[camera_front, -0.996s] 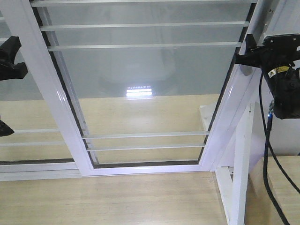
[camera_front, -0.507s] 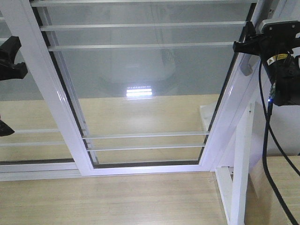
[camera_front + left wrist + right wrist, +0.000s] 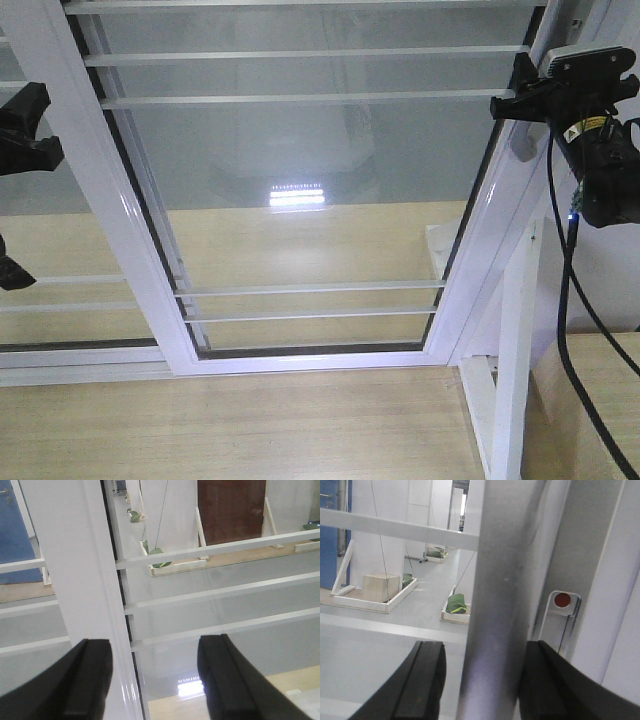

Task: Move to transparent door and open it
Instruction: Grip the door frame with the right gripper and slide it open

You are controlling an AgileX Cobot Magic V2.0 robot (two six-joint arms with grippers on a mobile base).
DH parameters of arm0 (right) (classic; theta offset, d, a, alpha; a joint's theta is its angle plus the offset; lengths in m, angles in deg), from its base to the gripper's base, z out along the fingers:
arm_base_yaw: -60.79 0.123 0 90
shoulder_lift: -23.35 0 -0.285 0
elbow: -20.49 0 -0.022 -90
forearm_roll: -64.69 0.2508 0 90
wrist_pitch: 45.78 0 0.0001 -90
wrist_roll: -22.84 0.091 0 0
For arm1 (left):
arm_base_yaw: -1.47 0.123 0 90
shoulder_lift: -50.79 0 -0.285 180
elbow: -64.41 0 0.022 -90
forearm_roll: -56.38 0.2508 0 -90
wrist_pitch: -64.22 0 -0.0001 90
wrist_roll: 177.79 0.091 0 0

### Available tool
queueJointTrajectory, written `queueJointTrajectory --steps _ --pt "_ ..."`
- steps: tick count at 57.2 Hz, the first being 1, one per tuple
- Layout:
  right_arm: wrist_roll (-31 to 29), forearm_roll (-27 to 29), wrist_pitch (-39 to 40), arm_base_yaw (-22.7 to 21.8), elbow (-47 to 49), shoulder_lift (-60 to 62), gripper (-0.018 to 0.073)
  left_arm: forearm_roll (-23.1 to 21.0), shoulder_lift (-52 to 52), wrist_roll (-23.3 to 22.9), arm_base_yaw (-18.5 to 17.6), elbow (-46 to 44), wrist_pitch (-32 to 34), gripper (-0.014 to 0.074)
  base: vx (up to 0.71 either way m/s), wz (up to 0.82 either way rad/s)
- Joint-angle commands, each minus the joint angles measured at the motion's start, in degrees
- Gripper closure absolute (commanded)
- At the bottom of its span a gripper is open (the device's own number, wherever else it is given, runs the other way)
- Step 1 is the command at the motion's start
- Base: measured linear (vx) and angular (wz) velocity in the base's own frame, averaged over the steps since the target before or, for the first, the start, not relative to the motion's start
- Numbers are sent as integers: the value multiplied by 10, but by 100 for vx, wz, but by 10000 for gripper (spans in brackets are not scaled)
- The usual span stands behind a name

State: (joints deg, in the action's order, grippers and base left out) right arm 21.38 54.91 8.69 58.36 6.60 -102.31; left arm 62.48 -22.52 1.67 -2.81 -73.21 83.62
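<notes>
The transparent door [image 3: 300, 200] filled the front view, with its curved grey handle [image 3: 502, 580] on the right-hand upright. The right claw [image 3: 482, 647] stood spread with the handle between its fingers. One finger seemed to touch it and the other sat a little clear, so the grip looked not yet closed. That placement suited a pull on the frame. The left claw [image 3: 152, 645] hung wide and empty near a white upright [image 3: 75, 580], seemingly parked clear of the work.

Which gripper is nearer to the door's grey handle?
Right. The right gripper has the handle between its fingers; the left gripper is across the door, by its far upright.
</notes>
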Motion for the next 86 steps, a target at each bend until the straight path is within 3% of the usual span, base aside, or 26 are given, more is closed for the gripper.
queueJointTrajectory --steps 1,61,76,86 --pt "-3 -40 62 22 16 32 191 -4 6 -4 -3 -23 50 93 0 0" --pt "-5 -32 62 150 16 32 191 -4 2 -4 -3 -23 51 93 0 0" --pt "-5 -25 62 157 16 32 191 -4 2 -4 -3 -23 50 93 0 0" --pt "-8 17 62 154 15 32 191 -4 2 -4 -3 -23 50 93 0 0"
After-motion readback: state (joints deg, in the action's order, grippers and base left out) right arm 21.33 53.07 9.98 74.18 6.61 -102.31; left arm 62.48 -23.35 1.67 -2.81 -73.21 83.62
